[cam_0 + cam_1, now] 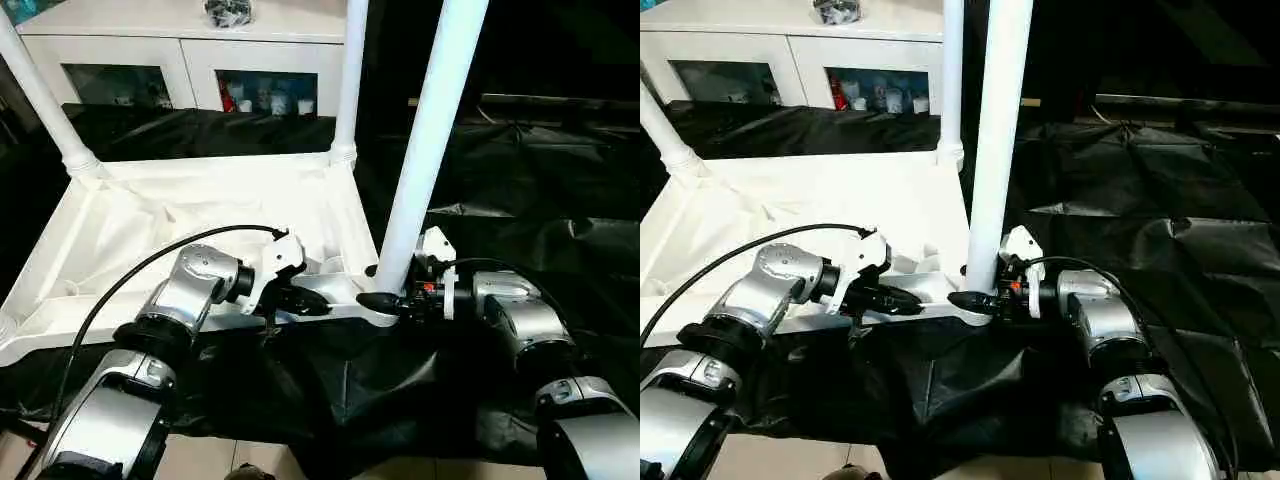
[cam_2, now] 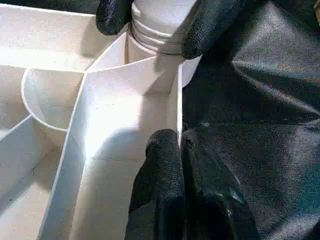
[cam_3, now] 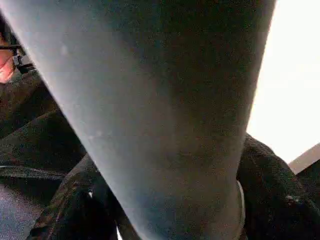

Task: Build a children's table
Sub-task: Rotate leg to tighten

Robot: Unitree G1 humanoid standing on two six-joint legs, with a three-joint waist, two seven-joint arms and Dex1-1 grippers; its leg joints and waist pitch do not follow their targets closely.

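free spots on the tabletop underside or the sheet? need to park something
Free: black sheet right of the near leg; tabletop middle, between the far legs and the grippers. Crowded: near corner socket, right gripper around that leg, left gripper on the rim beside it.

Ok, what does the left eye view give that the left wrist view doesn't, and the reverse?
Left eye view: the glass-door cabinet and two far legs standing in the table top. Left wrist view: the ribs inside the near corner and the left gripper pinching the rim. Shared: the near leg in its socket, the right gripper around its base, the black sheet.
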